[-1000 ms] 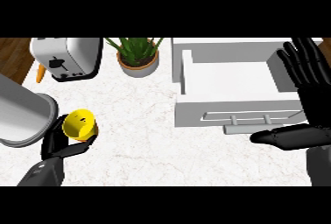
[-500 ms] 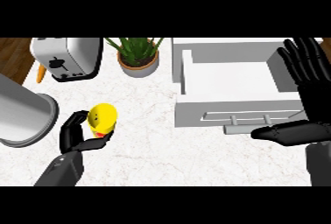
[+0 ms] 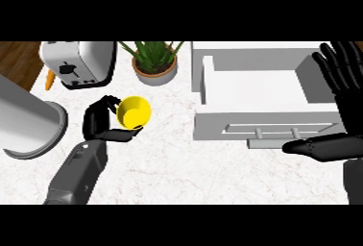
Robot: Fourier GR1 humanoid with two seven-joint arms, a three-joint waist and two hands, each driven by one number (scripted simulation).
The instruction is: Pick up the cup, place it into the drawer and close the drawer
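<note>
Over the last second the cup [image 3: 135,113] has been carried up and rightward, nearer the open drawer [image 3: 255,89] at upper right, so transport is judged under way. It is held left of centre, the left hand [image 3: 96,122] curled round it. The right hand [image 3: 344,81] is rested, fingers spread, at the right edge.
</note>
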